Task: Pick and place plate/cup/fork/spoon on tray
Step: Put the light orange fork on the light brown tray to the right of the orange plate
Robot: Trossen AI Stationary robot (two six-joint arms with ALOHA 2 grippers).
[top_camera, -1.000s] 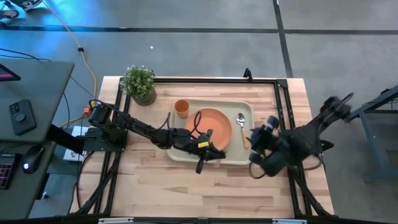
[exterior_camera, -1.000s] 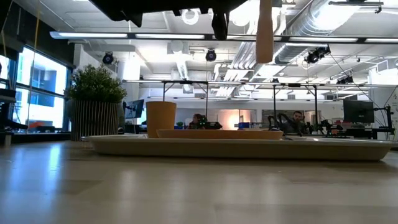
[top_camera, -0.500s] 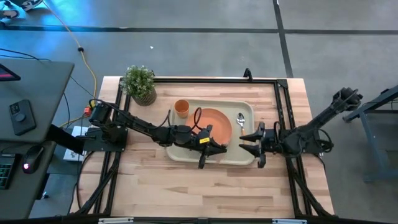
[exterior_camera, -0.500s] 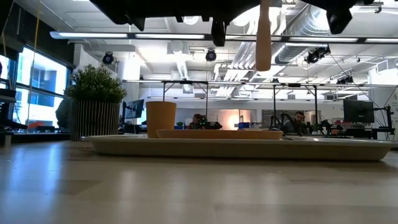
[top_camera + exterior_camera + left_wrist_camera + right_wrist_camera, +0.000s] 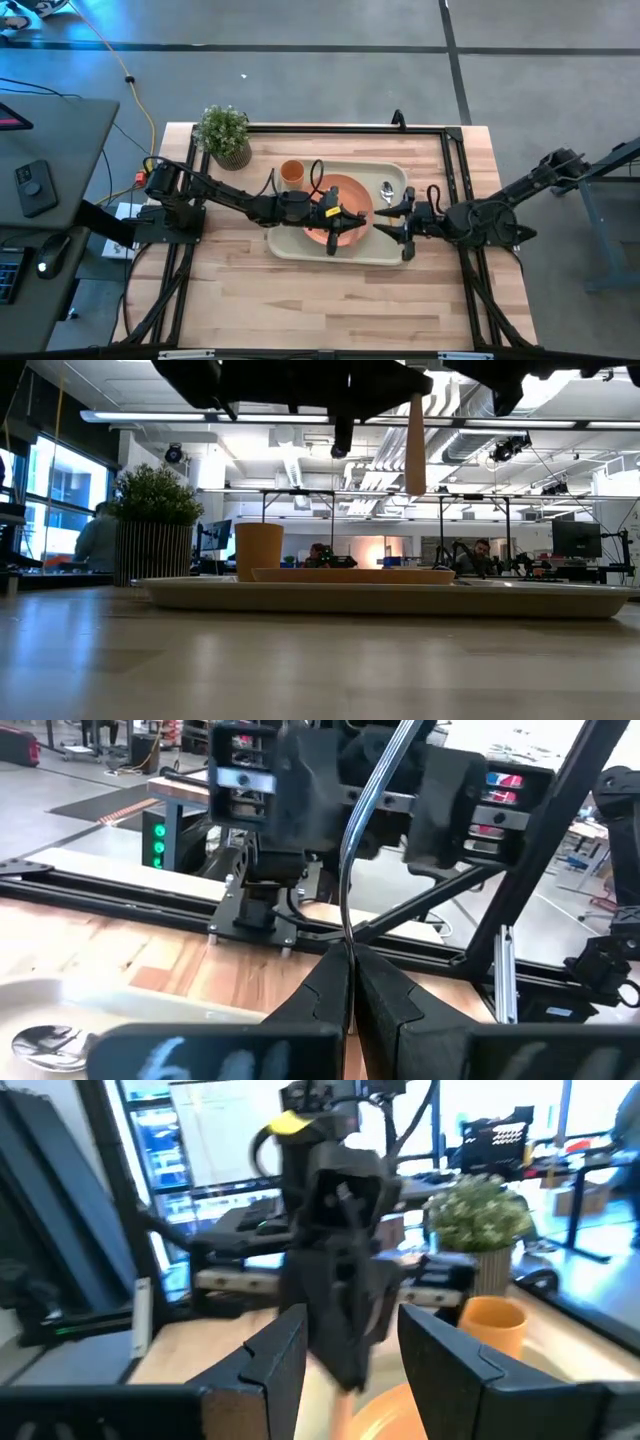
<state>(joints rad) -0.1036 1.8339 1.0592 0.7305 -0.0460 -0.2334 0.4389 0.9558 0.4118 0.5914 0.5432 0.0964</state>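
My left gripper point(image 5: 345, 215) is over the orange plate point(image 5: 350, 190) and is shut on the fork point(image 5: 414, 440). The fork's tan-orange handle hangs down in the low view. My right gripper point(image 5: 392, 220) is open and empty over the tray's right end, facing the left gripper at a short distance. The plate, the orange cup point(image 5: 292, 173) and the spoon point(image 5: 388, 190) lie on the pale tray point(image 5: 385, 252). The cup stands upright at the tray's far left. The spoon lies at its far right. My left gripper pinches the fork between its two fingertips point(image 5: 330, 985), on the slim metal part point(image 5: 345, 935) above the handle. The fingers reach in about level from the table's left and lie across the fork. The fork stands upright, handle point(image 5: 414, 460) hanging below the fingers, clear of the plate.
A potted green plant point(image 5: 224, 135) stands at the table's far left corner. Black frame rails point(image 5: 340, 128) run along the far and side edges. Bare wood point(image 5: 330, 300) lies between the tray and the near edge. People show in the room beyond.
My left gripper has carried the fork from the tray's near rim toward the far edge, over the plate, with the fork still hanging upright. My right gripper has swung toward the table's left, from beside the tray to over its right end, and now faces the left gripper.
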